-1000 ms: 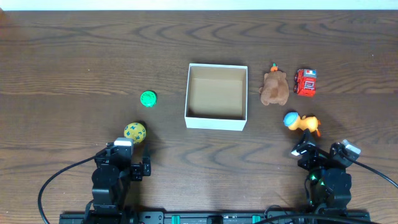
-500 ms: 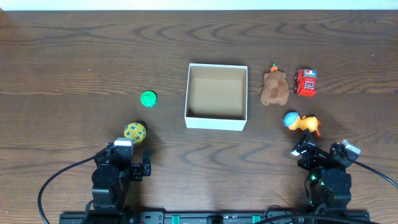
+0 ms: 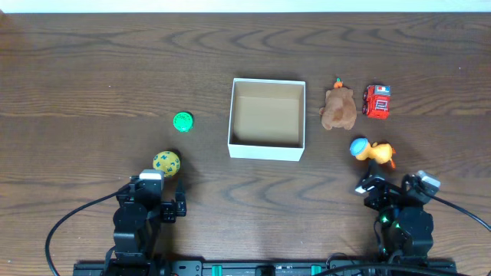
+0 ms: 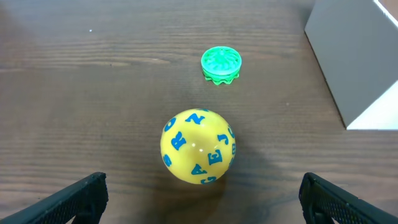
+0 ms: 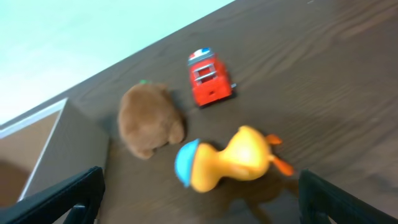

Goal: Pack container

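The container (image 3: 267,146) is a square white box with a tan inside, open and empty, at the table's middle; its wall shows in the left wrist view (image 4: 357,62) and the right wrist view (image 5: 65,155). My left gripper (image 3: 157,201) is open and empty, just in front of a yellow ball with blue letters (image 3: 166,162) (image 4: 198,147). A green ridged disc (image 3: 182,121) (image 4: 221,63) lies beyond it. My right gripper (image 3: 391,192) is open and empty, just in front of an orange duck with a blue cap (image 3: 374,150) (image 5: 227,163).
A brown plush bear (image 3: 338,108) (image 5: 151,119) and a red toy truck (image 3: 377,101) (image 5: 209,78) lie right of the container. The table's far edge (image 5: 124,43) shows in the right wrist view.
My right arm has turned slightly to the left near the duck. The left arm and all the toys have stayed in place.
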{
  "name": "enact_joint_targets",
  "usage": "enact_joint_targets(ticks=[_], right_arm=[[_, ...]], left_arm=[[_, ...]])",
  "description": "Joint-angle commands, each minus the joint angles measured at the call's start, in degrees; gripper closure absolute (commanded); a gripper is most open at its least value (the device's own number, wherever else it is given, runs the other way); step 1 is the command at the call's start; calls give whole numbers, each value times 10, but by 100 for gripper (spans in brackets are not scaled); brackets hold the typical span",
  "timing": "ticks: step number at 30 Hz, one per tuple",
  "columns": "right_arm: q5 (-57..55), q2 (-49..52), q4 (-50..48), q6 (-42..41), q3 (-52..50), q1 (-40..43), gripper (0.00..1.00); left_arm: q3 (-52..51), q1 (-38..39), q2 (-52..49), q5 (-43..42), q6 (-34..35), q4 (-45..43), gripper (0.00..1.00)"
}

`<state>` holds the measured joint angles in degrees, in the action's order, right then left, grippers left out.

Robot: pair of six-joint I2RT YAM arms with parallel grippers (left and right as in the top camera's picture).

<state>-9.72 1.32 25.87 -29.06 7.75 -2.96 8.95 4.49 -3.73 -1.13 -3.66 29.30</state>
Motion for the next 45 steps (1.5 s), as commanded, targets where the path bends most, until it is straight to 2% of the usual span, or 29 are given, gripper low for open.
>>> enact_joint_targets(ticks=[1, 7, 13, 17, 21, 27, 33, 38, 45], right_arm=[[67, 25, -1, 26, -1, 3, 1], [83, 145, -19, 50, 65, 3, 1], [82, 353, -4, 82, 213, 3, 1], [83, 517, 34, 84, 353, 3, 1], [89, 697, 129, 128, 555, 0, 1], [89, 865, 264, 170, 763, -21, 1], [115, 957, 277, 169, 786, -34, 1], [117, 1015, 278, 169, 786, -37, 1], [105, 1078, 278, 156, 786, -38, 1]], left_arm=[[12, -3, 1, 1, 48, -8, 2], [69, -3, -28, 1, 53, 2, 2], [176, -3, -174, 18, 54, 0, 2], [264, -3, -308, 20, 54, 1, 2], [391, -3, -462, 20, 54, 23, 2], [534, -10, -621, 19, 43, 102, 2], [575, -56, -716, -24, 44, 133, 2], [575, -93, -751, -45, 44, 133, 2], [574, -104, -775, -45, 44, 134, 2]])
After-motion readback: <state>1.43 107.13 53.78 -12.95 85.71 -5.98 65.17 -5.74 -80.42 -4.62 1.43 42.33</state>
